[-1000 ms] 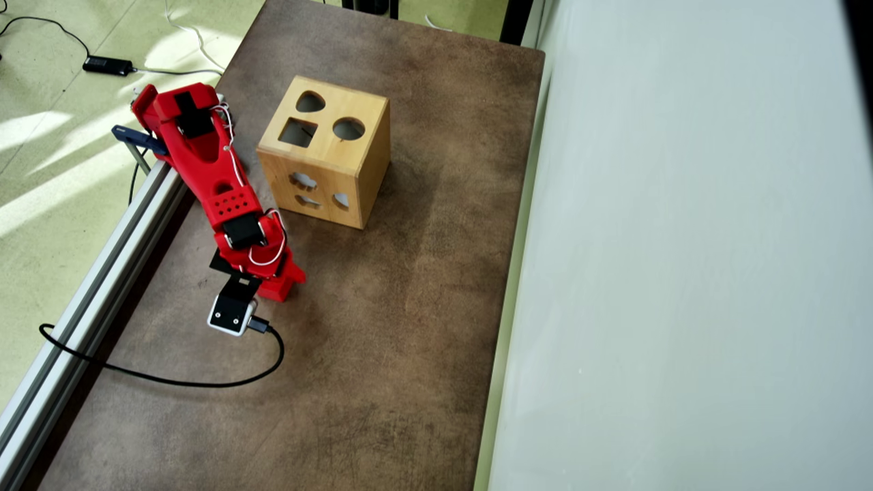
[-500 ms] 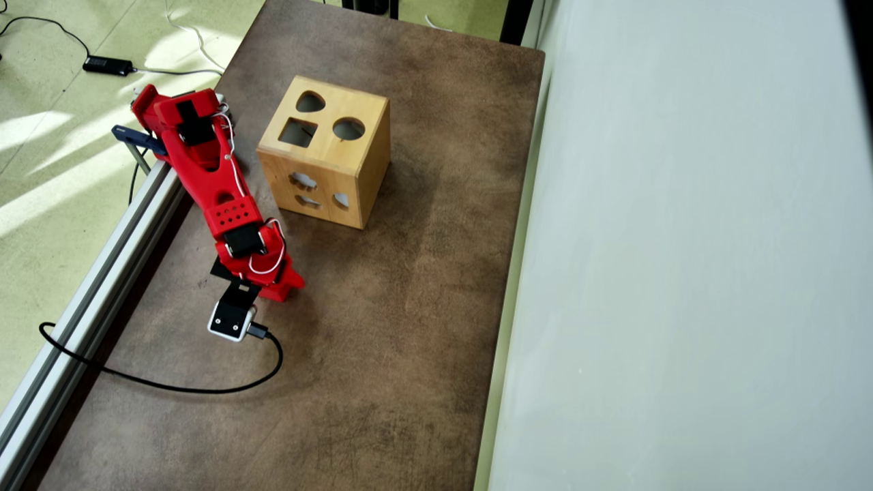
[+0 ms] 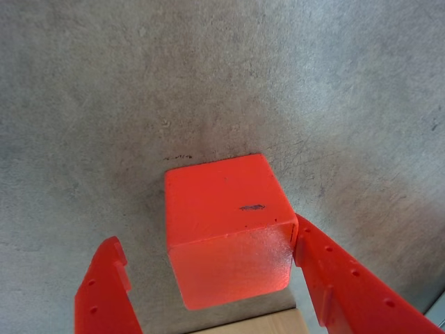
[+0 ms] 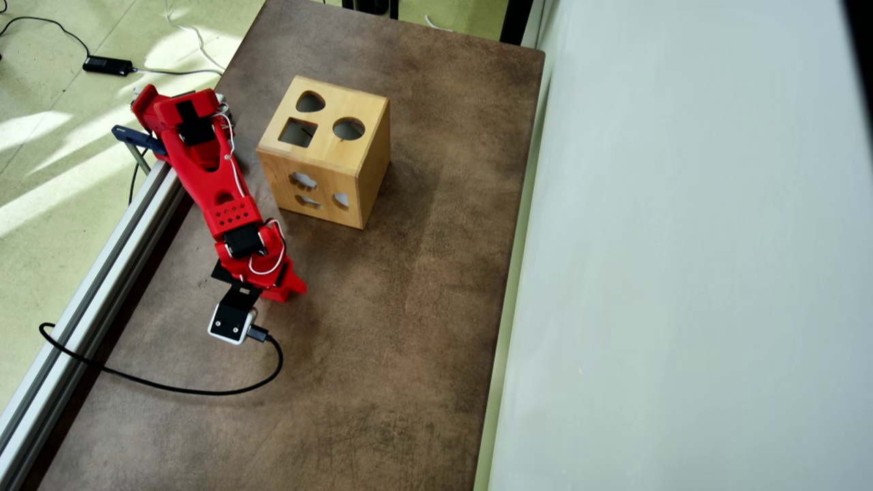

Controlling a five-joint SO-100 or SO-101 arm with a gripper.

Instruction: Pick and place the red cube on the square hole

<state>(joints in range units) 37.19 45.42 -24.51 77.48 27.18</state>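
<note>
- The gripper [image 3: 208, 278] is open around the red cube [image 3: 224, 224]. One finger [image 3: 334, 278] touches its side; the other [image 3: 104, 292] stands apart.
- The cube sits on the brown table [image 3: 104, 104], I think.
- The square hole [image 4: 298, 132] is on the wooden box [image 4: 327, 164] nearby.
- A lopsided squeeze could twist the cube out.

Red cube [image 3: 226, 226], mottled brown table [image 4: 382, 327]

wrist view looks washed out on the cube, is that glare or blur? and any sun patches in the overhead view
Wrist view: glare whitens the red cube on its near face, and its edges stay sharp. Overhead view: bright sun streaks cross the green floor at left; the table is evenly lit.
</note>
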